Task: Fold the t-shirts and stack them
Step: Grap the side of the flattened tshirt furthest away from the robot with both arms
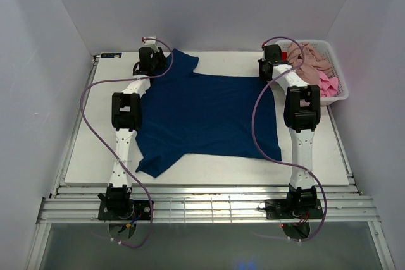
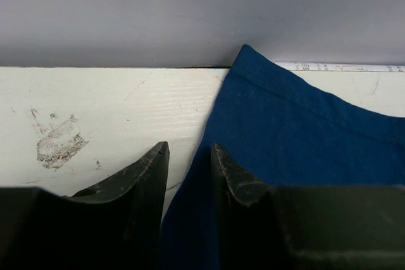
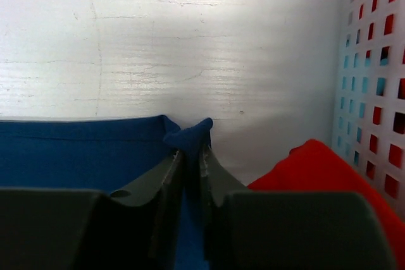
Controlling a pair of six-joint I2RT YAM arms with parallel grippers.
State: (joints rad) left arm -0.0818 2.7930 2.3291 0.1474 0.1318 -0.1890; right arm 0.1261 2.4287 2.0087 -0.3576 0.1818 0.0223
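Note:
The navy blue t-shirt (image 1: 209,115) lies spread flat on the white table, and no printed graphic shows. My left gripper (image 1: 154,61) is at the shirt's far left corner. In the left wrist view it (image 2: 190,147) is open, with the shirt's edge (image 2: 304,137) running between its fingers. My right gripper (image 1: 269,71) is at the far right corner. In the right wrist view it (image 3: 193,147) is shut on a pinched tip of the navy shirt (image 3: 190,132). A dusty pink-beige shirt (image 1: 310,61) and a bright pink shirt (image 1: 326,85) lie in the basket.
The white slotted basket (image 1: 334,100) stands at the far right of the table; its wall (image 3: 373,61) is close to my right gripper. A red cloth (image 3: 323,169) lies beside the right fingers. The back wall rises just behind the table's far edge (image 2: 126,66).

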